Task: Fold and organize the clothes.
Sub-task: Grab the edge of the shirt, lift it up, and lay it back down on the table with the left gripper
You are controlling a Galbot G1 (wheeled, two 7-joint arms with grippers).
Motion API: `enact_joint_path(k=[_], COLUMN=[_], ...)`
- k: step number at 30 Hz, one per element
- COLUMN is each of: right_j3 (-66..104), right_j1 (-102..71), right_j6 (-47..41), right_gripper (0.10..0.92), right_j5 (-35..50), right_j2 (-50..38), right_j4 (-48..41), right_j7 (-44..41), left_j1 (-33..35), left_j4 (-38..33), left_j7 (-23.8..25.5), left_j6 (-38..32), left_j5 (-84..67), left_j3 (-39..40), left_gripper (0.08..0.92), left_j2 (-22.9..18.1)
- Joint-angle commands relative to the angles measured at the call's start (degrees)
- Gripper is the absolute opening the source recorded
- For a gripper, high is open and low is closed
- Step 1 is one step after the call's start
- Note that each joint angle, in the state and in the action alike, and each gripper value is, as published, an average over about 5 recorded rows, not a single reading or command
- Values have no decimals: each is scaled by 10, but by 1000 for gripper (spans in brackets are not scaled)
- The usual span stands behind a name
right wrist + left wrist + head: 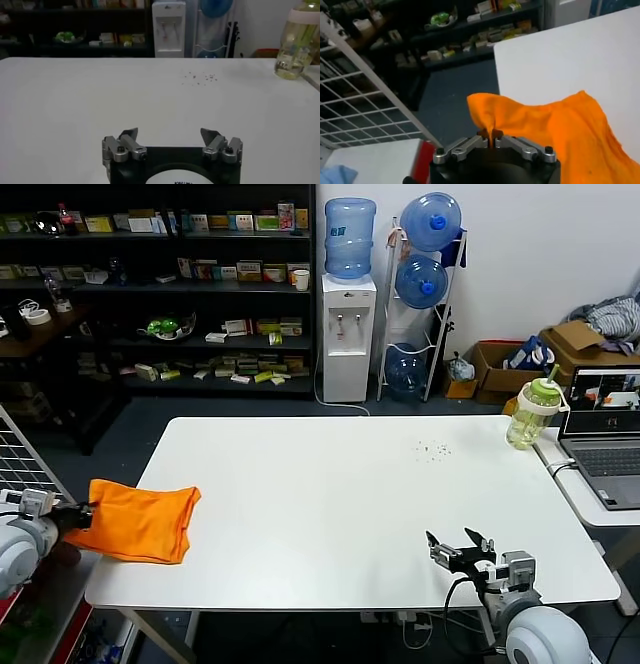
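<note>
At nine o'clock on the table (330,484), our left end effector (490,139) pinches the T-shirt (140,521); right end effector (459,549) gapes wide. A thin pinch may slip.

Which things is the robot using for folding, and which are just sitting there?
Part of the job:
orange T-shirt
left gripper, pinching the shirt's edge
right gripper, open, waiting near the table's front edge

Just sitting there:
green-lidded bottle
laptop
water dispenser

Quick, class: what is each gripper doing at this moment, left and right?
Left gripper: shut on the orange T-shirt at the table's left edge.
Right gripper: open, holding nothing, low over the white table.
</note>
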Motion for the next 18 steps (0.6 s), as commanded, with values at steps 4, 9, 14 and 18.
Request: enact_joint_path(k=[4,9,14,18], right_j3=[21,67,111,129], right_j1=[-35,-98,-145,-162], right_j6=[-2,-6,-7,-6], right_gripper=[823,823,823,823], right_j5=[-35,-51,-56,-59], right_j2=[29,53,72,82], right_j4=[10,31,49,59], right_j7=[4,8,9,9], left_j1=[-79,-293,-409,-443], left_j4=[-226,-278,-182,-90], left_j7=[-184,-378,-427,-416], left_j6=[56,53,39,39], left_j5=[-197,-353,-368,-339], left_j3=[78,322,427,462], left_gripper=[130,130,130,130], left_j2=[-80,-283,-458,-545])
